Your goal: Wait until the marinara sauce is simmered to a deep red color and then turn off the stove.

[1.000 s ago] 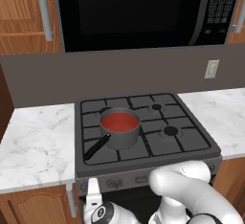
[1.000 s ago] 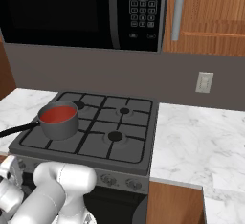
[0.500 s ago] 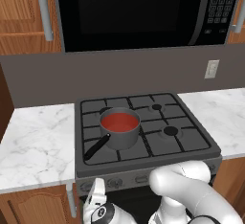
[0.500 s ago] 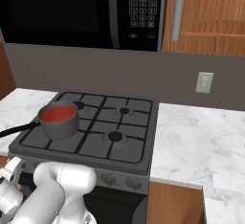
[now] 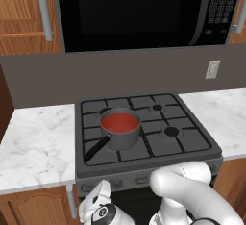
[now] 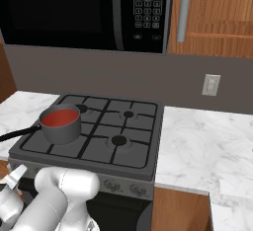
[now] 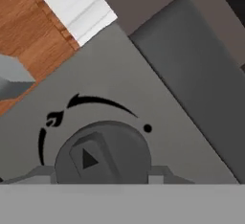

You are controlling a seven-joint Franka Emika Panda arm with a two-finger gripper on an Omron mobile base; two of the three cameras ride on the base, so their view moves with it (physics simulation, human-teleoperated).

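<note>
The marinara sauce (image 5: 120, 122) (image 6: 60, 118) is a flat, bright red disc inside a small dark grey saucepan (image 5: 126, 140) on the stove's (image 5: 158, 142) (image 6: 123, 126) front left burner. The pan's long handle (image 5: 97, 148) points toward the front left. My gripper (image 5: 99, 191) (image 6: 17, 173) is low at the left end of the stove's front panel. In the hand view, a round grey knob (image 7: 103, 153) with a dark triangle mark sits between my open gripper's (image 7: 99, 175) fingertips (image 7: 38, 175). A flame symbol (image 7: 52, 120) and an arc are printed beside the knob.
White marble counters (image 5: 38, 142) (image 6: 202, 146) flank the stove. A black microwave (image 5: 139, 12) hangs above it, between wooden cabinets (image 5: 24, 12). More knobs (image 6: 133, 189) line the front panel. A wall outlet (image 6: 211, 84) is on the grey backsplash.
My hand has turned in place at the left end of the stove's front panel. The pan and sauce look the same.
</note>
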